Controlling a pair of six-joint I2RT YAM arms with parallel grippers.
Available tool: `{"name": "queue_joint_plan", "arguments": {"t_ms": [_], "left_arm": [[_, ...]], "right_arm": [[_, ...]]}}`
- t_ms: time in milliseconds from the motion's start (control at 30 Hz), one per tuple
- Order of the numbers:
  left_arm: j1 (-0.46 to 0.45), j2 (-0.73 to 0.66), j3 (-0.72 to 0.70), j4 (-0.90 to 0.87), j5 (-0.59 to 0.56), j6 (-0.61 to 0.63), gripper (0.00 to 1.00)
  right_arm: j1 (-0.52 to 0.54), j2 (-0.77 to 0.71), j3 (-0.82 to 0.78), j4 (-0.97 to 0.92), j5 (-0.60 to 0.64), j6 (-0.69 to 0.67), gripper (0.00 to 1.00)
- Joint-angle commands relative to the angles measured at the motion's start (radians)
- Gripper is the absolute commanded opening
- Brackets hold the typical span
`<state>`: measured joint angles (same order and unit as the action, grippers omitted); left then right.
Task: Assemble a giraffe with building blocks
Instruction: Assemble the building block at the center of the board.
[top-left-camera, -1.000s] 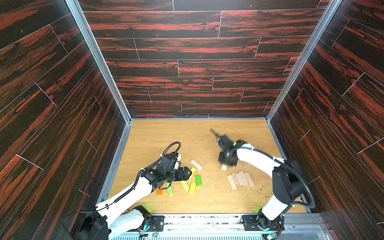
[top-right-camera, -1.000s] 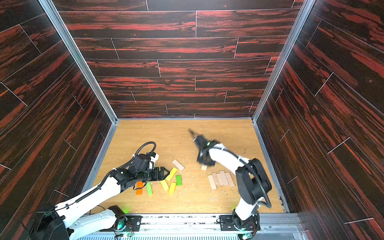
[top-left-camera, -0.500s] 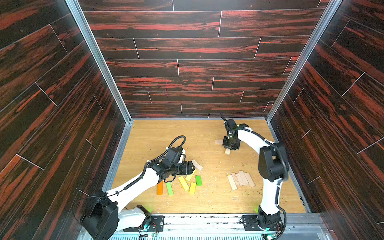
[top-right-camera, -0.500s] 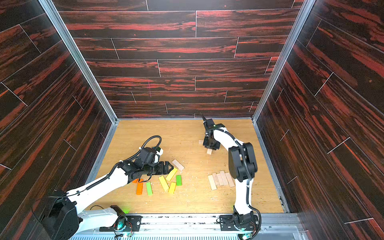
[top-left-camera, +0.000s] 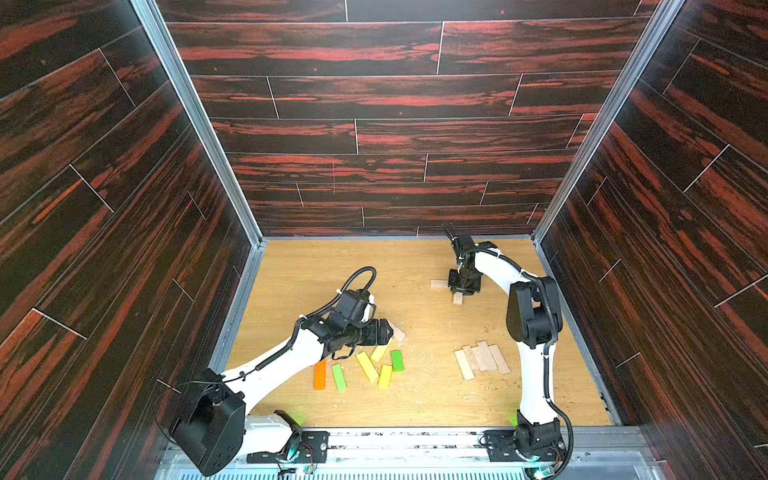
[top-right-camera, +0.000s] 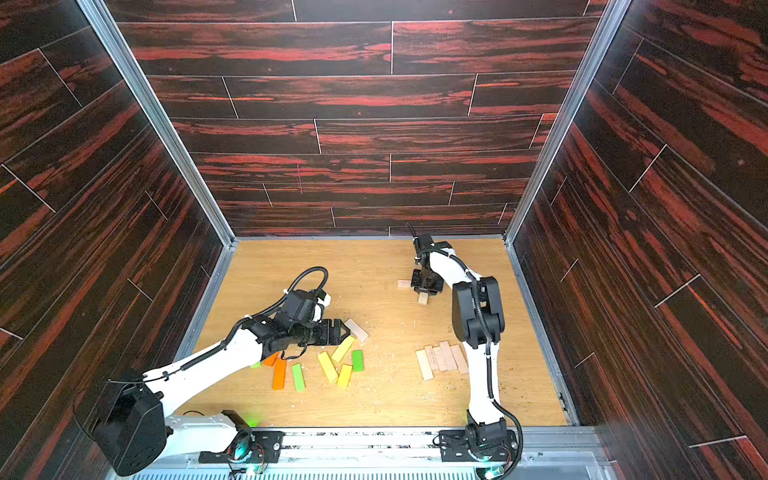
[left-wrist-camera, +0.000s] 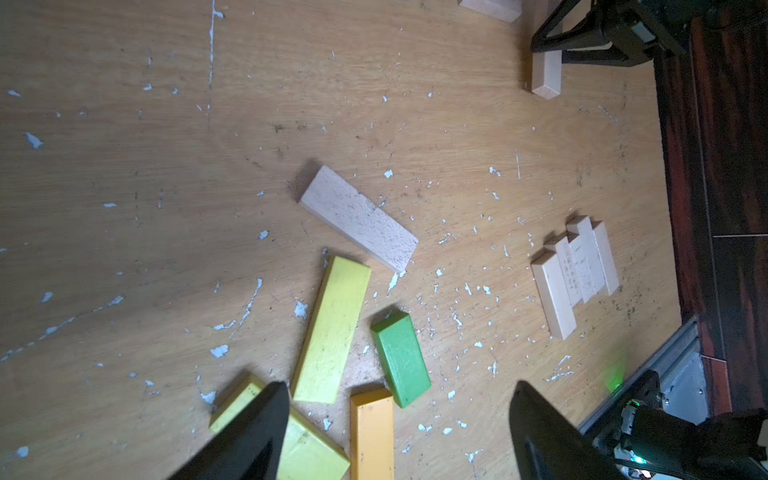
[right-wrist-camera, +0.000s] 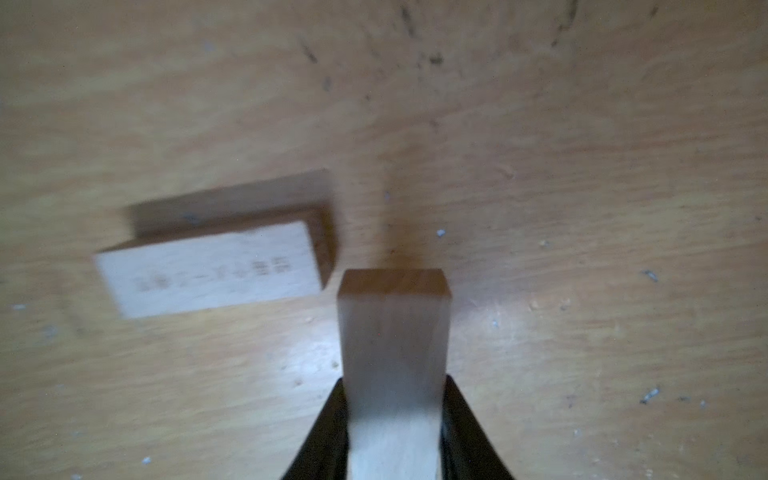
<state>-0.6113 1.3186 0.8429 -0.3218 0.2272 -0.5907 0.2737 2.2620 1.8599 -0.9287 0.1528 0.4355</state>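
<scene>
**Right arm placing a plank flat; left arm empty over the colour pile**

- left gripper (top-right-camera: 343, 331): jaws spread wide with nothing in them. It hovers well left of the row of pale planks (top-left-camera: 480, 359), over the coloured blocks (top-left-camera: 368, 366) (orange, green and yellow, loosely scattered).
- lone pale plank (top-left-camera: 398, 333): lies flat just off the left tips, between the pile and the row.
- right gripper (top-left-camera: 460, 289): clenched on a level plank (right-wrist-camera: 394, 332), beyond the row toward the back wall.
- flat plank (top-left-camera: 438, 284): lies just beside the held one, also beyond the row and offset left.
- Can't tell whether the held plank's underside touches the table (top-left-camera: 332, 266).

Risks:
- The held plank has a broad face to lie on. If it is let go tilted or not seated, it probably lands crooked.
- If one jaw frees before the other, the plank could get dragged askew.
- A sloppy retreat could clip the flat plank.
- If the left tips come down low, a sideways sweep could shove the lone pale plank or scatter the colours.

Versus a second ago:
- The right arm has swung from close by the row to its far side and now sits low. Its grip is kept.
- The left gripper has crept forward toward the lone pale plank, with the jaws no wider.
- The row hasn't moved.
</scene>
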Motion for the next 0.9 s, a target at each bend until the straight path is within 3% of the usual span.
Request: {"name": "queue_joint_plan", "arguments": {"t_ms": [0,267,667,867], "left_arm": [[-0.003,0.008,0.027,-0.01,-0.011,0.017,0.86],[-0.001,0.017,0.027,-0.006,-0.013,0.02,0.86],[-0.001,0.012,0.031,-0.007,-0.014,0.023,0.89],[-0.001,0.01,0.034,-0.003,-0.018,0.021,0.9]], "right_arm": [[-0.007,0.066,0.04,-0.038,-0.019,-0.03,0.35],[-0.01,0.082,0.045,-0.039,-0.033,-0.035,0.44],[-0.002,-0.032,-0.056,-0.046,-0.012,-0.032,0.77],[-0.003,-0.086,-0.144,-0.009,-0.025,-0.01,0.81]]}}
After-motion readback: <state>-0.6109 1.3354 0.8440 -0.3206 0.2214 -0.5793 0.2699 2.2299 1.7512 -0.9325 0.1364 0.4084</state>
